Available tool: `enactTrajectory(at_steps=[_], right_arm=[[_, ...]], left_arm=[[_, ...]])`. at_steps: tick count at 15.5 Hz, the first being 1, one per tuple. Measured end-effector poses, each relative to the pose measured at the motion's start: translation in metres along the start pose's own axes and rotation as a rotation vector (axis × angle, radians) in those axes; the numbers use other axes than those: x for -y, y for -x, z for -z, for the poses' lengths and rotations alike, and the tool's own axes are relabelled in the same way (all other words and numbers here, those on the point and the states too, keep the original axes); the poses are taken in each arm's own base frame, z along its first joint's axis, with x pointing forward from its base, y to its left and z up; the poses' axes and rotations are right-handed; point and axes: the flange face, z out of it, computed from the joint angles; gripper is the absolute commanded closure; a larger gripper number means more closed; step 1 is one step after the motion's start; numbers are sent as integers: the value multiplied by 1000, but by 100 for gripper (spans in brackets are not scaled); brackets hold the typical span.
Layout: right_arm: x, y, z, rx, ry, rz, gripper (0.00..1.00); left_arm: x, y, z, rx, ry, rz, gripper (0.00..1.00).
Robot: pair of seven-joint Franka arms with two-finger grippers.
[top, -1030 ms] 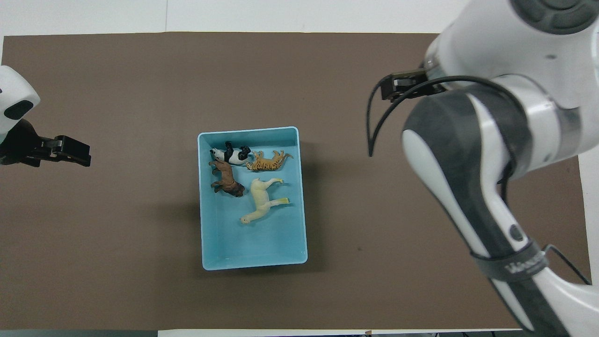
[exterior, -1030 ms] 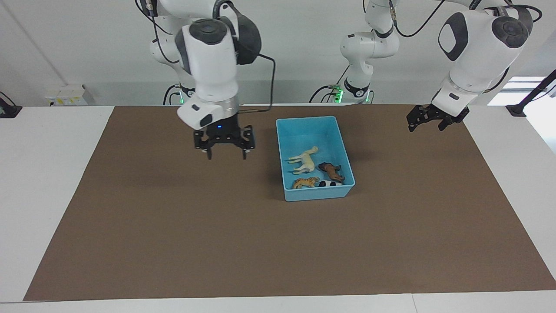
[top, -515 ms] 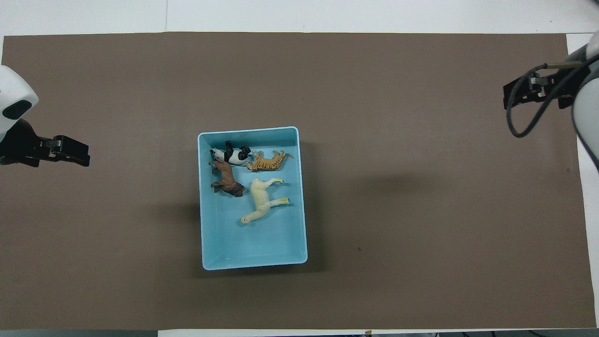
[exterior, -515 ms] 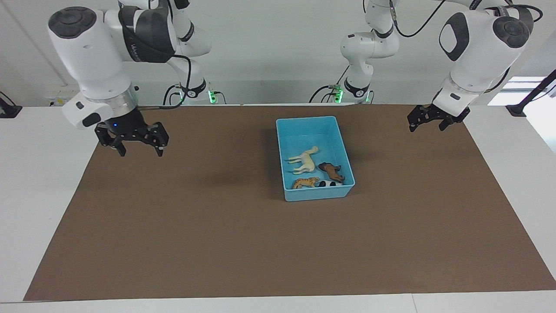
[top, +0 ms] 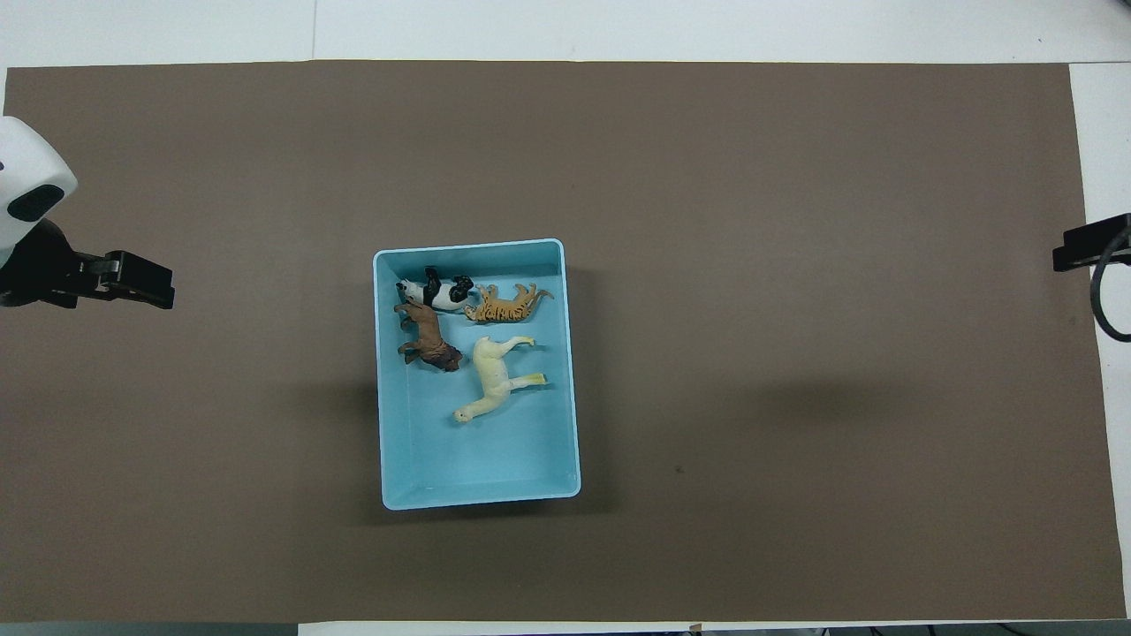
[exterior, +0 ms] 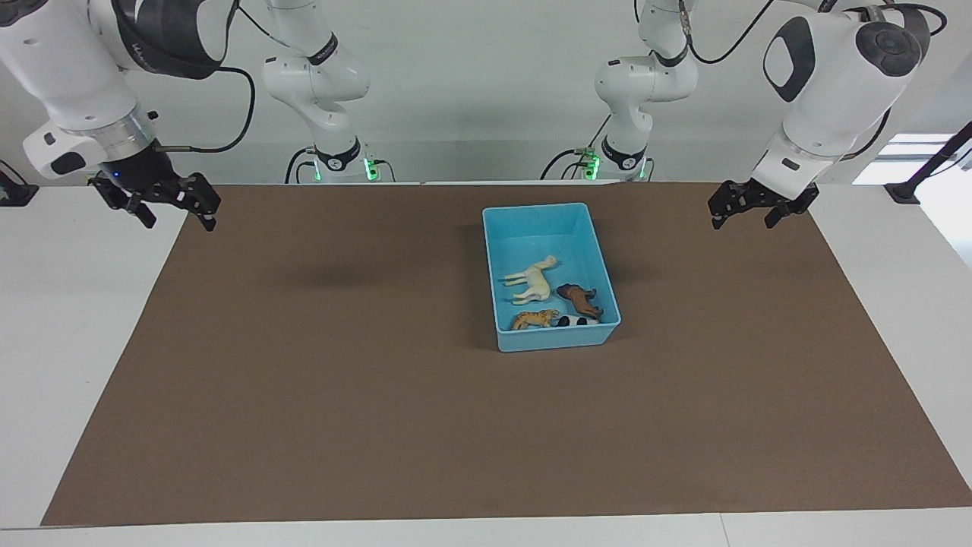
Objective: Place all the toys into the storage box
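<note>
Right claw [exterior: 173,213]: fingers spread, nothing in them, pulled away in the last second from beside the blue box [exterior: 600,254] to its own edge of the brown mat [exterior: 380,425].
Left claw [exterior: 754,213]: spread, idle.
Box: cream camel [exterior: 533,279], tiger [exterior: 534,319], panda [exterior: 579,321], lion [exterior: 581,299] all inside (I count the job finished).

Both arms are glossy white with rounded dark grey joint caps and silver wrist rings. Black cables loop along their links. Green lights glow at each base. The right gripper [exterior: 173,216] and left gripper [exterior: 746,217] are black.
</note>
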Motion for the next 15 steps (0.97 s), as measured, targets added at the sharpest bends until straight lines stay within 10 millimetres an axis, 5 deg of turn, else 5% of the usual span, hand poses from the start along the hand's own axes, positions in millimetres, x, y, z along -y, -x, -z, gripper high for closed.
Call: enactTrajectory(at_steps=[7,15], right_arm=[[15,12,23,10,1,16,0],[16,9,26,10,-27,11,0]], left_arm=[[-7,8,43,-89,-4,-11,0],[-4,12,47,-93,-4,-5,0]])
